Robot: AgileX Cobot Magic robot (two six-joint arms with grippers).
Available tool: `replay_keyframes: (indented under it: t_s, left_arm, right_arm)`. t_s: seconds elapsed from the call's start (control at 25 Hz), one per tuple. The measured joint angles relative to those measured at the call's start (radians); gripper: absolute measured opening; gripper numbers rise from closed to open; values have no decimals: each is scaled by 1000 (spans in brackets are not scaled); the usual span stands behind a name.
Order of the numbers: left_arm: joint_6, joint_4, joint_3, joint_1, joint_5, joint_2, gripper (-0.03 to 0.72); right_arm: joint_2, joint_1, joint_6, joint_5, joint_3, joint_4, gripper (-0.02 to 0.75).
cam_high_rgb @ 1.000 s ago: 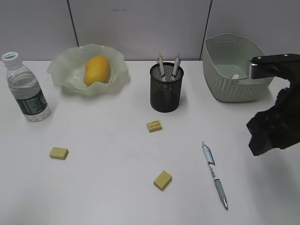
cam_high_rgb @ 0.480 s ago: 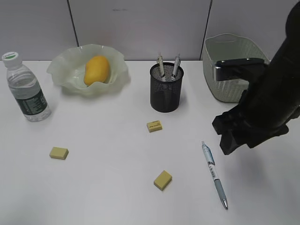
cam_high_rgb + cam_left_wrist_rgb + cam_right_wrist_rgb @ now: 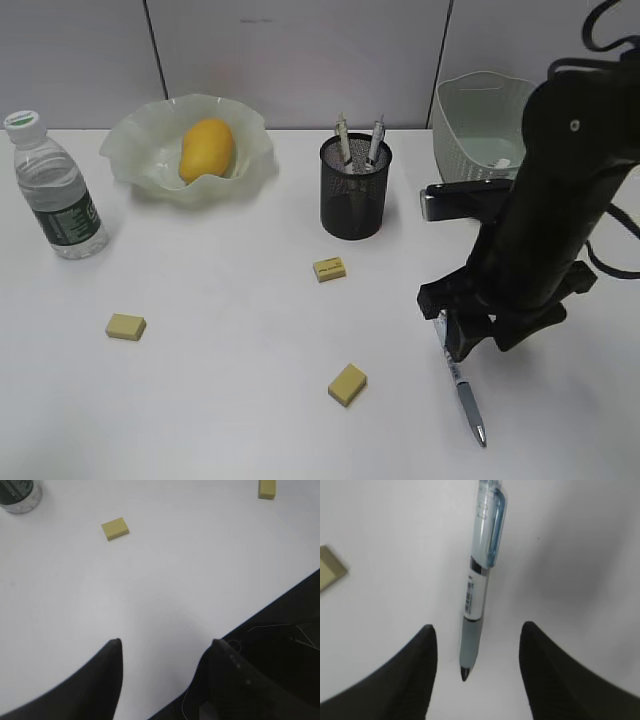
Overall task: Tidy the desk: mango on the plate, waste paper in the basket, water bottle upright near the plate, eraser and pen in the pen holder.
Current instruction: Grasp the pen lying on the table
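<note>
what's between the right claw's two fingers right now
The pen lies on the bare white desk between the open right claw fingers, untouched, seen in the right wrist view.

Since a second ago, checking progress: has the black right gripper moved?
Yes. The right gripper swung leftward from the sage-green woven basket down over the pale-blue pen.

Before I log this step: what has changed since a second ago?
The right end effector swung left from beside the basket and now sits open over the pen, not gripping it. The mango, water bottle and erasers stayed put.
</note>
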Motion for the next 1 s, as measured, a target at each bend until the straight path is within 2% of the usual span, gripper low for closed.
replay_keyframes:
  t_s: [0.32,0.52,0.6,0.84,1.0]
  left_arm:
    - [0,0,0,0,0,0,421]
    - [0,0,0,0,-1,0,421]
    - [0,0,0,0,-1,0,421]
    - [0,0,0,0,-1,0,421]
    - [0,0,0,0,-1,0,421]
  right_arm:
    - [117,7,13,-85,0,9,401]
    - [155,8,19,-115,-5,23,359]
    - [162,8,20,-115,-10,23,326]
    - [167,8,20,-117,-13,20,132]
    - [167,8,19,-113,-14,20,120]
